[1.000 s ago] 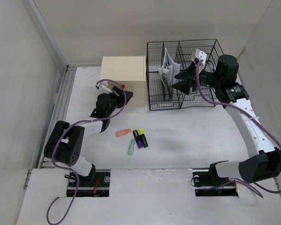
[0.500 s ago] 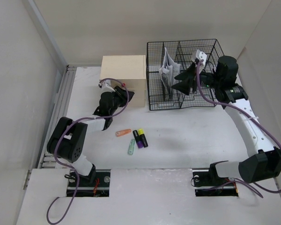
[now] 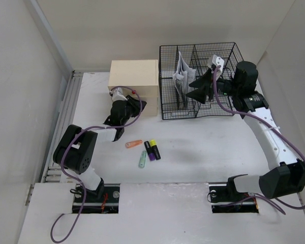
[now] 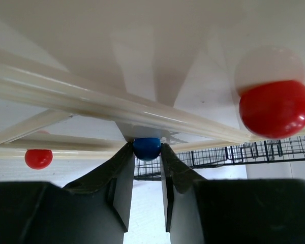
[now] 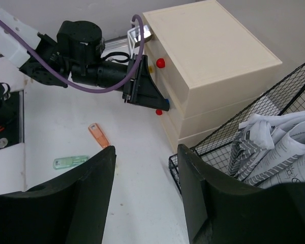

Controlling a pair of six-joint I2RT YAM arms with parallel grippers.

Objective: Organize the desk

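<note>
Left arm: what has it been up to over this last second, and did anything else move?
The left gripper slid rightward along the front of the cream drawer box and closed onto the blue knob. The right gripper stayed open over the wire rack; the highlighters and the orange stick on the desk lie unmoved.

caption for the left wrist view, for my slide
Left tool pinches the blue knob of the cream drawer box, with a red knob at right.
</note>
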